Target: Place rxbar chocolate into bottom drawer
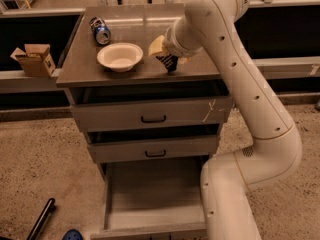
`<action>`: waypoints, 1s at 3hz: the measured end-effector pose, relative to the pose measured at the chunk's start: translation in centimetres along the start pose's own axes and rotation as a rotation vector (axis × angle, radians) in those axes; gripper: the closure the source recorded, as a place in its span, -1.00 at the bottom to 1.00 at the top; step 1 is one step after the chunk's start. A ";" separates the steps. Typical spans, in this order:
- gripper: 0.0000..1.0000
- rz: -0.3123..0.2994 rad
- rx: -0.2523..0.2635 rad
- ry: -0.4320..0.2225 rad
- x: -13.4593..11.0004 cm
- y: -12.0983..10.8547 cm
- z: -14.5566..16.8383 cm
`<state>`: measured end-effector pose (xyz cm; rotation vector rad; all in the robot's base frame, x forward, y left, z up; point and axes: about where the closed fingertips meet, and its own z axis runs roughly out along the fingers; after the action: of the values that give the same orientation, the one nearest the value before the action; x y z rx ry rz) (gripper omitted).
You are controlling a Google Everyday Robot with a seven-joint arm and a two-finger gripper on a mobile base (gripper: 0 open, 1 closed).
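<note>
Lowest grey cabinet drawer point(150, 196) stands pulled out near the floor: a wide shallow tray with a flat floor. I can't tell the small dark-wrapped chocolate bar from the dark gripper point(168, 63), low over the cabinet top.

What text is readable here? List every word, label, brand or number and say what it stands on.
No text can be read.
Soda can: printed markings, too blurred to read.
Cardboard box: pale label, too small to read.
Gripper, low over the countertop right of the bowl: no lettering visible.
</note>
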<state>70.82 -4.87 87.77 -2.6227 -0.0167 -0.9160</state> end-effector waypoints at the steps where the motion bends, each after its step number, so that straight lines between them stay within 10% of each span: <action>1: 1.00 -0.062 0.057 -0.067 -1.5 -1.5 -3.5; 3: 1.00 -0.157 0.082 -0.230 -10.2 -4.3 -6.1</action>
<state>58.54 -1.80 87.41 -2.6632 -0.3162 -0.6412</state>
